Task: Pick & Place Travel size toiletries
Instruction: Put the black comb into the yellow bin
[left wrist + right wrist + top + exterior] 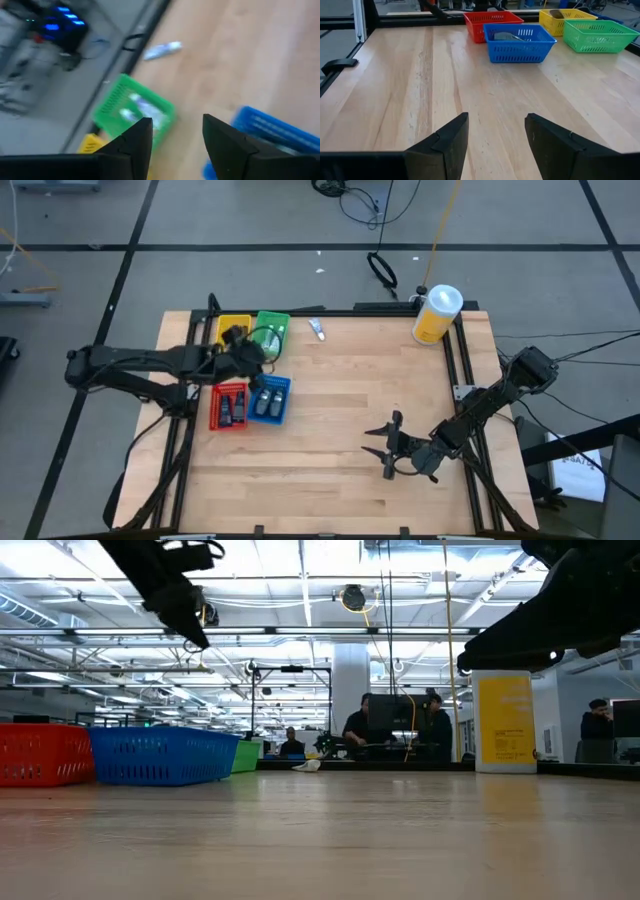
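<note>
One small white-silver tube [316,330] lies alone on the wood beyond the green tray [272,330]; the left wrist view shows this tube [162,49] too. More white tubes [140,107] lie in the green tray. The red tray [228,408] holds dark pieces. Several other items lie in the blue tray [270,400]. My left gripper [176,122] hangs open and empty above the trays [262,358]. My right gripper [378,448] waits open over the near right of the table, with nothing between its fingers [496,117].
A yellow tray [232,328] stands left of the green one. The big yellow container with a white lid [437,313] stands at the far right corner. Black frame rails [465,370] run along the table's sides. Bare wood lies between the trays and my right gripper. People sit beyond the table [360,730].
</note>
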